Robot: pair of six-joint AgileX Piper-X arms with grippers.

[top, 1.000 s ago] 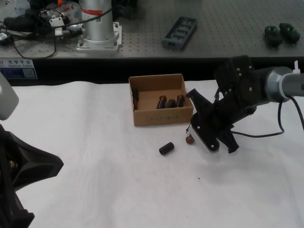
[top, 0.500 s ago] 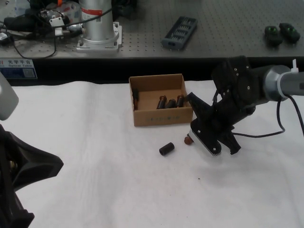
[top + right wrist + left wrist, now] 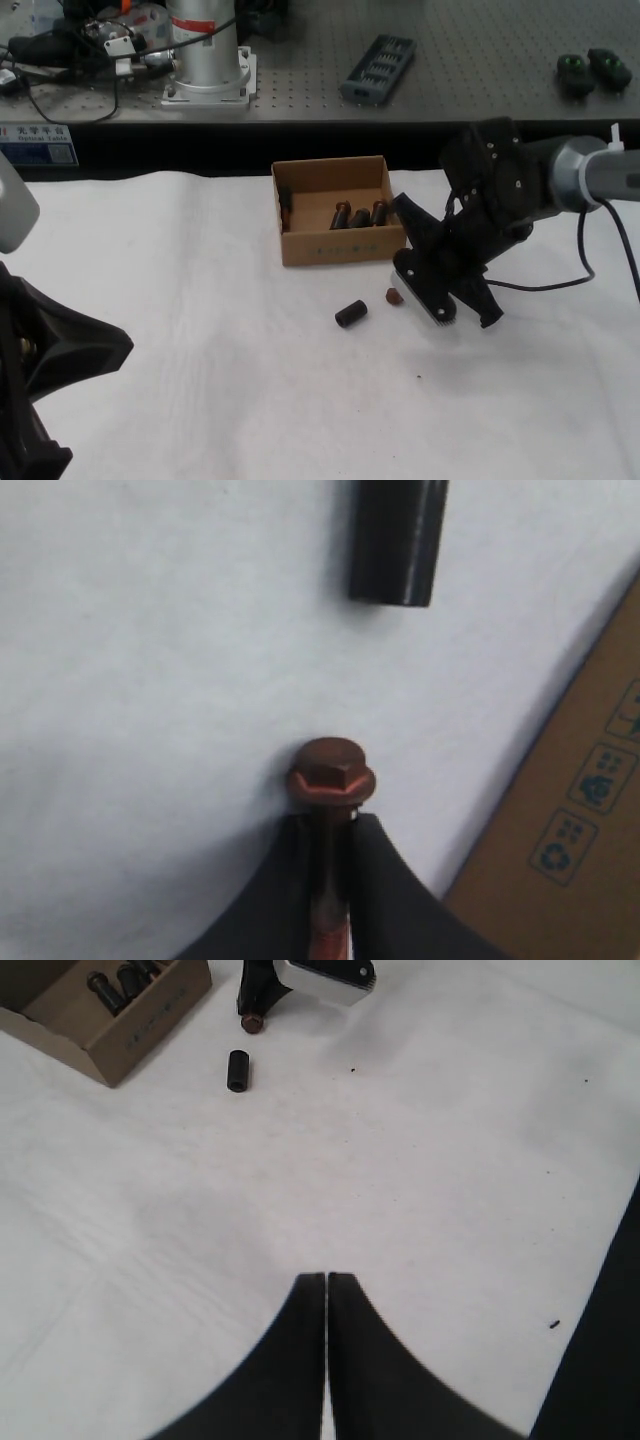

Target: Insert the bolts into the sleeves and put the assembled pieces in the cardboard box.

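I count one bolt (image 3: 331, 772), one loose sleeve (image 3: 351, 313) and one cardboard box (image 3: 340, 245) on the white-covered table (image 3: 200, 380). Inside the box I make out three dark pieces (image 3: 358, 216) lying side by side against the near wall. Another dark shape at its left wall in the high view is too small to tell.

The right end effector (image 3: 330, 825) pinches the bolt by its shank, with the head sticking out past the fingertips, just beside the box's near right corner. The sleeve lies near the bolt head but apart from it. The left end effector (image 3: 326, 1282) has its fingers pressed together, well apart from the parts, with broad open cloth ahead of it.

The rest of the shank shows between the fingers, but I cannot tell whether the bolt head touches the cloth.
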